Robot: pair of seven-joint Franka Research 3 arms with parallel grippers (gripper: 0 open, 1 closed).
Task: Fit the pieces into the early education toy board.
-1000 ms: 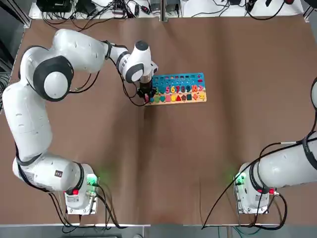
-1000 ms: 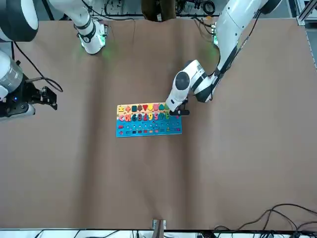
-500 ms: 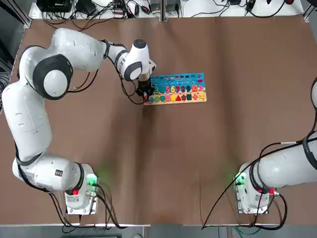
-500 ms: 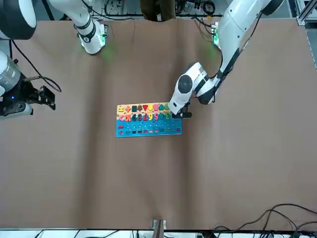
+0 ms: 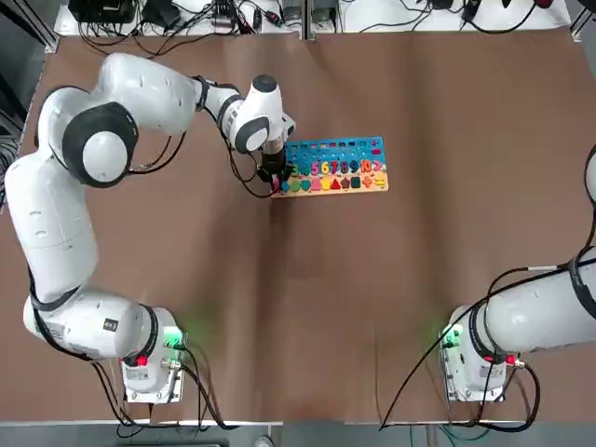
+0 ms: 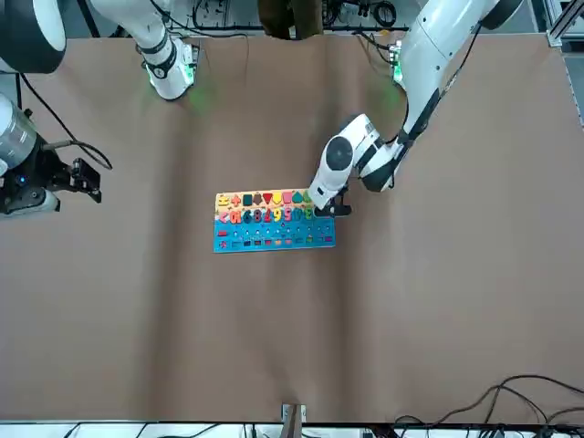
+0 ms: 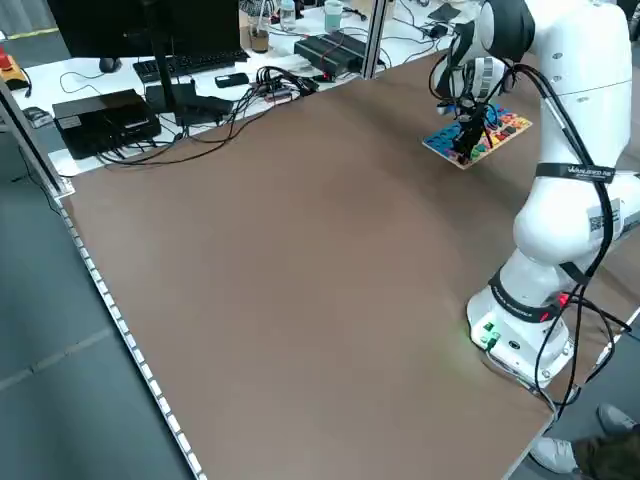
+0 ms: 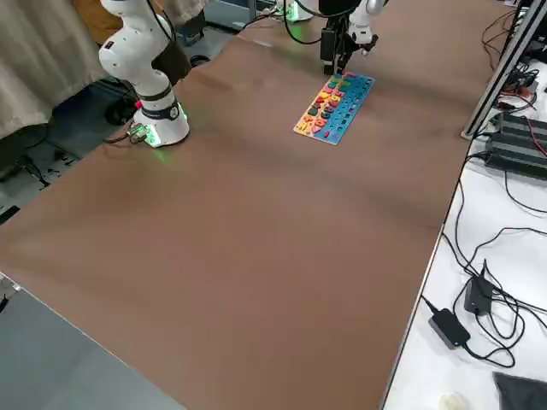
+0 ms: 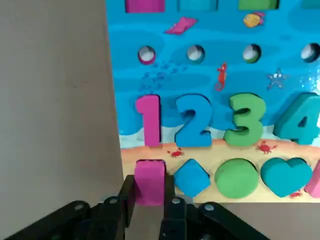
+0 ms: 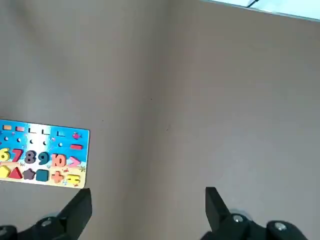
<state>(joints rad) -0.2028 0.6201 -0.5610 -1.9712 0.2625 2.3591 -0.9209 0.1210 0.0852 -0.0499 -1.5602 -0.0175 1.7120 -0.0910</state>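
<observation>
One camera looks straight down from high up, and one faces the robot from across the table. Two look down slantwise from the sides. All share the toy board [image 5: 335, 166]; wrist cameras sit closest.

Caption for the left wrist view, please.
Left gripper shut on a pink piece at the board's corner slot, beside the blue diamond.

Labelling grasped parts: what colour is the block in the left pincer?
Magenta pink: a small flat square block between the left pincer's fingers, clearest in the left wrist view.
</observation>
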